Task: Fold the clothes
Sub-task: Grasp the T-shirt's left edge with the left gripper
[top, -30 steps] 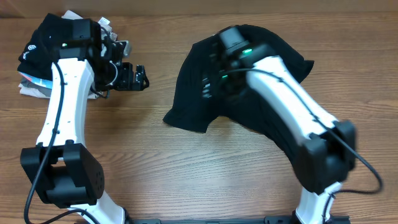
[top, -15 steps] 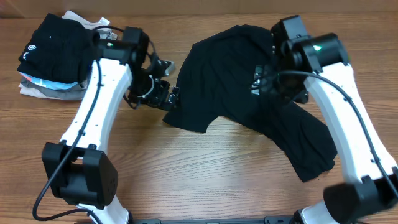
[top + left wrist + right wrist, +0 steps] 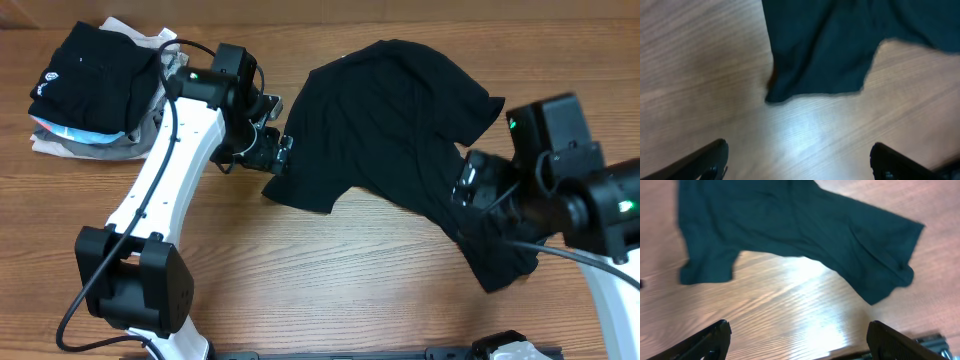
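Black fabric first: the plain black short-sleeved shirt [image 3: 385,120] lies loose on the brown wood-grain table [image 3: 330,290], centre to right, rumpled and not squared up. One flap points down-left, and a long tail runs down-right toward the table's near edge. No fold lines visible.

Left gripper [image 3: 270,152] sits just beside the shirt's left edge. In the left wrist view its fingers stand wide apart over bare wood with nothing between them [image 3: 800,160], and the shirt's corner [image 3: 815,55] is ahead of them, apart.

Right gripper [image 3: 470,188] hangs over the shirt's right-hand tail. The right wrist view shows the fingers spread wide and empty [image 3: 799,337], with the shirt [image 3: 790,225] laid out beyond them. Can't tell from overhead whether it touches the cloth.

The stack of folded garments [image 3: 90,85] at far left, with a black one bearing a round white logo on top, is well apart from the shirt.

Progress, my read: near zero for this shirt. Nothing is gripped, flattened or folded. Left to do: spread it flat, turn the sleeves in, fold the body and square it off. The thin fabric will likely bunch up if it's dragged.
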